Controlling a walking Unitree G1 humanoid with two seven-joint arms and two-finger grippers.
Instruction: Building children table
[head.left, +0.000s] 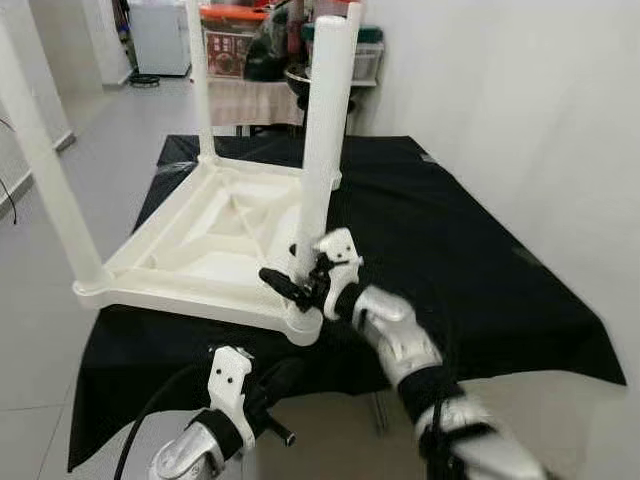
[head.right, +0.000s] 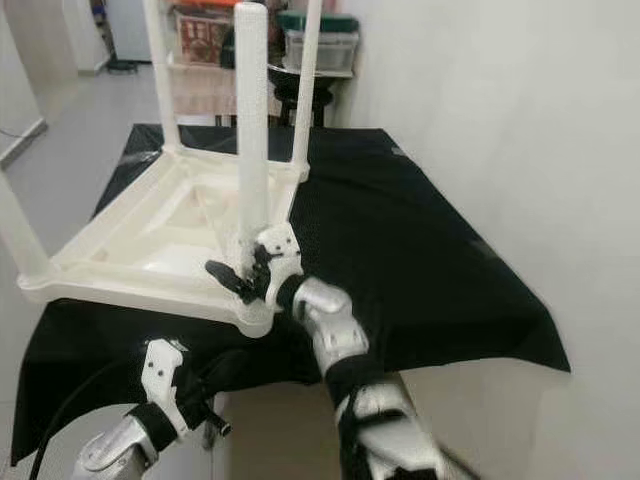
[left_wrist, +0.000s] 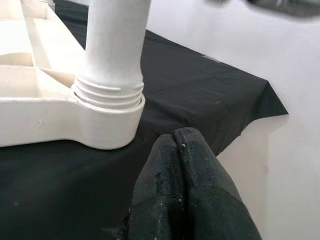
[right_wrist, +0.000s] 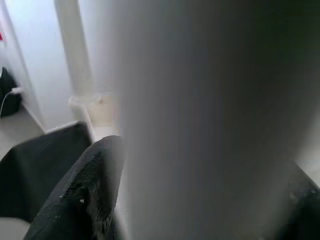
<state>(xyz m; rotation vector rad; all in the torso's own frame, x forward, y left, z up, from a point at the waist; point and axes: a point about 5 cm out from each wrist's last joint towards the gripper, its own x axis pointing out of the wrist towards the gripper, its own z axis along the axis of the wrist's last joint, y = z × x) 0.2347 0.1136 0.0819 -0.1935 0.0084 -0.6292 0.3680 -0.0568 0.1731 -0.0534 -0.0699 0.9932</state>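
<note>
Now right gripper (head.left: 300, 282) jaws clamp table leg (head.left: 322, 150) near base.

**Right arm raised and gripping, left arm held low**

The right arm (head.left: 405, 345) reaches forward and up from the lower right, silver forearm angled inward, wrist bent toward the left; the right gripper (head.left: 298, 280) has its two black fingers spread around a white table leg (head.left: 322, 140) near its base, one finger (right_wrist: 82, 195) pressed against it; the left arm (head.left: 190, 450) sits low, forearm rising from the bottom edge; the left gripper (left_wrist: 177, 145) points forward with its fingers pressed together, holding nothing.
</note>
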